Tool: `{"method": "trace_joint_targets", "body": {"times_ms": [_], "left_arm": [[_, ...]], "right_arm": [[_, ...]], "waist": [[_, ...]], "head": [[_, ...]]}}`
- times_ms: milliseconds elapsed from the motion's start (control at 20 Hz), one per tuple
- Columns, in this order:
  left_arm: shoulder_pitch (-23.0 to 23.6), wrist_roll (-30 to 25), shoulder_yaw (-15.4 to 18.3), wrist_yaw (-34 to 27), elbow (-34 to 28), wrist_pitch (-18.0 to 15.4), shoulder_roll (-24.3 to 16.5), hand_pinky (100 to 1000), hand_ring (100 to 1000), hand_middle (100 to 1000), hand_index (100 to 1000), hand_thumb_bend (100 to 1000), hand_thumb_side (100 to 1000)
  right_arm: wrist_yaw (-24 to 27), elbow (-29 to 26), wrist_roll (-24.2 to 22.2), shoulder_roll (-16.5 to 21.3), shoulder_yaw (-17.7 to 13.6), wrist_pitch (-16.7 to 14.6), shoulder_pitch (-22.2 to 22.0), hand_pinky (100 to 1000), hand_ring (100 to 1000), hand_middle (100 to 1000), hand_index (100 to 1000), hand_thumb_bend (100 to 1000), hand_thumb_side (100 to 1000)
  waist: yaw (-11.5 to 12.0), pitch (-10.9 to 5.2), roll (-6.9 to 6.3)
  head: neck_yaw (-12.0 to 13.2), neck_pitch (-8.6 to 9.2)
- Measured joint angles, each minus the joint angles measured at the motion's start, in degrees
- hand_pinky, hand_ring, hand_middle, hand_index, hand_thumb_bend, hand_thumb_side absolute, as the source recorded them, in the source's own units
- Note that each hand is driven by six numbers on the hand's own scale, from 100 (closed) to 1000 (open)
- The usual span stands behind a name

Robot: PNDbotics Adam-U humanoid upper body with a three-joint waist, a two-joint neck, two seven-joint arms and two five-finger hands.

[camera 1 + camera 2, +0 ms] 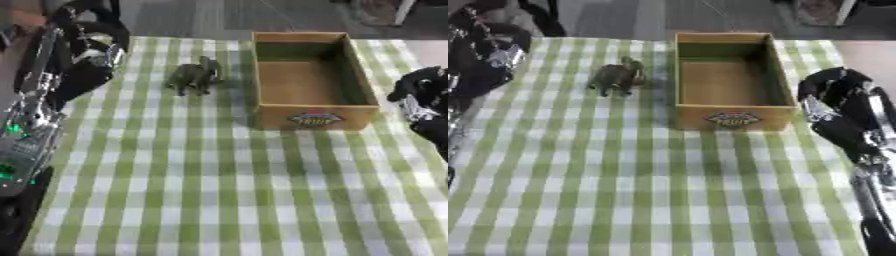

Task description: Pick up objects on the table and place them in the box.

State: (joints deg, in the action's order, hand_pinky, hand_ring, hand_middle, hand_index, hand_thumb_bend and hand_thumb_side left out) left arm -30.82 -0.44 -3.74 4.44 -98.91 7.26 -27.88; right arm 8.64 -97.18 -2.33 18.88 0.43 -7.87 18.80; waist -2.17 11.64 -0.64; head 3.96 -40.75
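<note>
The small dark olive animal figurine (195, 76) stands on the green-and-white checked tablecloth (219, 190), just left of the empty brown cardboard box (308, 118). A clumsy reach could topple it or push it against the box wall. The left hand (87, 55) hangs near it, the right hand (837, 92) beside the box; I cannot tell either's grip. The near cloth lies open.

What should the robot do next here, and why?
Probably reach the left hand toward the toy animal. It stands on the checked cloth, left of the wooden box, which looks empty, and the left hand is the nearer one.
</note>
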Motion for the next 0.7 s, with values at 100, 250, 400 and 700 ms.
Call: {"method": "trace_joint_targets", "body": {"times_ms": [100,250,400,700], "left_arm": [[-2.65,-3.32,-0.82,2.27,1.97,0.54,-1.94,617,724,856,854,392,110],[-6.96,-7.79,-2.67,6.15,5.67,0.62,-4.31,625,723,845,857,454,100],[-11.65,-11.99,-5.11,10.41,10.46,-0.20,-5.68,628,721,840,860,489,100],[-16.60,-16.33,-7.54,15.60,19.24,-2.66,-5.68,627,715,832,854,521,100]], "right_arm": [[0.00,0.02,-0.02,0.00,0.01,0.02,-0.17,575,524,516,586,189,163],[-0.01,0.09,-0.07,0.00,0.12,0.05,-0.20,575,524,516,586,189,165],[-0.01,0.33,-0.22,0.01,0.36,0.13,-0.22,575,524,516,586,191,163],[-0.01,0.36,-0.42,0.01,0.39,0.14,-0.23,575,523,515,586,191,165]], "waist": [[-0.23,-0.07,-0.22],[-0.31,-0.38,-0.46],[-0.55,-0.54,-0.75],[-0.75,-0.66,-0.86]], "head": [[0.00,-0.02],[0.02,-0.25],[0.15,-0.47],[0.21,-0.49]]}}
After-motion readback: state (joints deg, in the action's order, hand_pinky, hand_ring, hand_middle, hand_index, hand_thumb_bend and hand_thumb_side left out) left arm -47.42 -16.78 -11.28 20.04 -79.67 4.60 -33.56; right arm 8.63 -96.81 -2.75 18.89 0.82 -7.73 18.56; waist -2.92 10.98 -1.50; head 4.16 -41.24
